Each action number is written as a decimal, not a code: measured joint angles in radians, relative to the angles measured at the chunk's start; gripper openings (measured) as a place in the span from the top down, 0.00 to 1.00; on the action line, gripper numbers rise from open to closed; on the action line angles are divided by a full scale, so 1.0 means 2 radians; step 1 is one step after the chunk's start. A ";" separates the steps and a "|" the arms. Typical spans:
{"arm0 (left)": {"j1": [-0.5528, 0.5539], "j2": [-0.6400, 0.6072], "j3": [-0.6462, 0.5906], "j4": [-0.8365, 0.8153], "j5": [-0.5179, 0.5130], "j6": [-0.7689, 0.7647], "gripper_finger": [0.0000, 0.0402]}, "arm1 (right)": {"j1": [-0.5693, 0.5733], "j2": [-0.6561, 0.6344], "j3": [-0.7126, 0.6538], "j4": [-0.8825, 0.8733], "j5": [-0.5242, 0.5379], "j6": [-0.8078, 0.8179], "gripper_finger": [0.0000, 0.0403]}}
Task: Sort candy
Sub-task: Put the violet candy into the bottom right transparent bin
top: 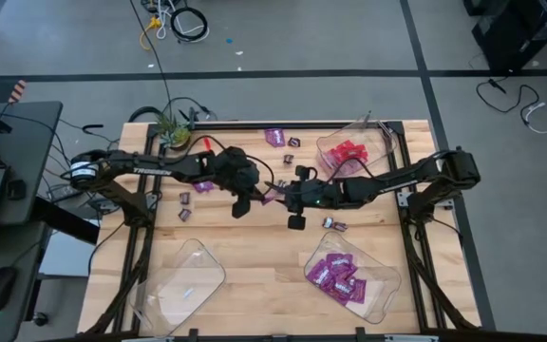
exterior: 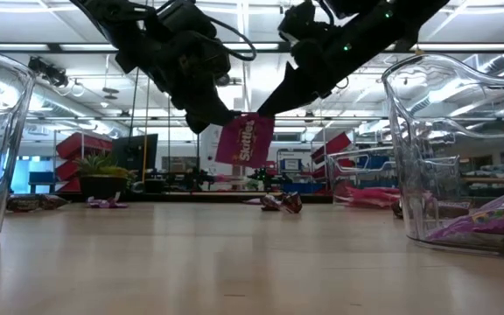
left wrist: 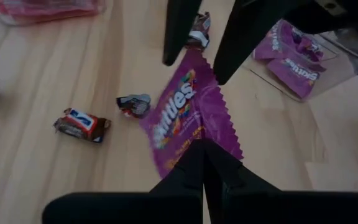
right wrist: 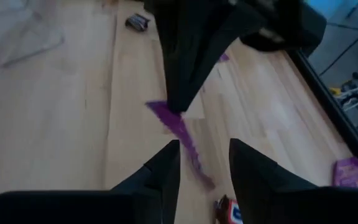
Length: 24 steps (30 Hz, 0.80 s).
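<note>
A: Start on the left. What is your left gripper (exterior: 226, 118) doing?

B: It is squeezed shut on one edge of a purple candy packet (exterior: 245, 140). The packet hangs in the air over the middle of the table (top: 254, 275), well above the wood.

A: And next to it?

B: Your right gripper (right wrist: 202, 155) is just beside the packet. Its two fingers stand apart, with the thin edge of the packet near the gap. It holds nothing, so this looks like a pass from one hand to the other.

A: How do you do the pass well?

B: Keep the left hand still and tight. Slide the right fingers so the packet sits deep between them, then close all the way. Only let go with the left when the right has a firm bite. The wrapper is thin and slippery, so a grip on just the tip could slip off.

A: Where should it go after that?

B: Farther right, the near tray (top: 354, 280) already holds purple packets, so that is likely its home. The far tray (top: 354, 152) holds red ones. Small loose candies (top: 186, 204) are left on the wood.
</note>
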 joint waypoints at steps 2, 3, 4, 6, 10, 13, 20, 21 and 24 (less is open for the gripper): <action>-0.002 0.000 0.000 0.000 0.000 0.000 1.00 | 0.000 0.000 0.000 -0.002 0.000 -0.002 0.69; -0.003 0.000 0.000 0.000 0.000 0.001 1.00 | 0.001 0.000 0.000 -0.004 0.000 -0.003 0.69; -0.003 0.000 0.000 0.000 0.000 0.001 1.00 | 0.002 0.000 0.000 -0.004 0.000 -0.005 0.69; -0.004 0.000 0.000 0.008 0.000 -0.001 1.00 | 0.002 0.000 0.000 -0.004 -0.003 -0.007 0.68; -0.006 0.000 0.000 0.031 0.005 -0.009 1.00 | 0.002 0.000 0.000 -0.009 -0.021 -0.002 0.68; -0.006 0.000 0.000 0.040 0.006 -0.012 1.00 | 0.002 0.000 0.000 -0.019 -0.035 0.000 0.68; -0.006 0.000 0.000 0.044 0.006 -0.022 0.98 | 0.002 0.000 0.000 -0.023 -0.025 0.005 0.85; -0.006 0.000 0.000 0.044 0.004 -0.021 0.98 | 0.002 0.000 0.000 -0.023 -0.025 0.006 0.91; -0.006 0.000 0.000 0.044 -0.009 0.002 0.94 | 0.002 -0.001 0.000 -0.026 -0.023 0.008 0.97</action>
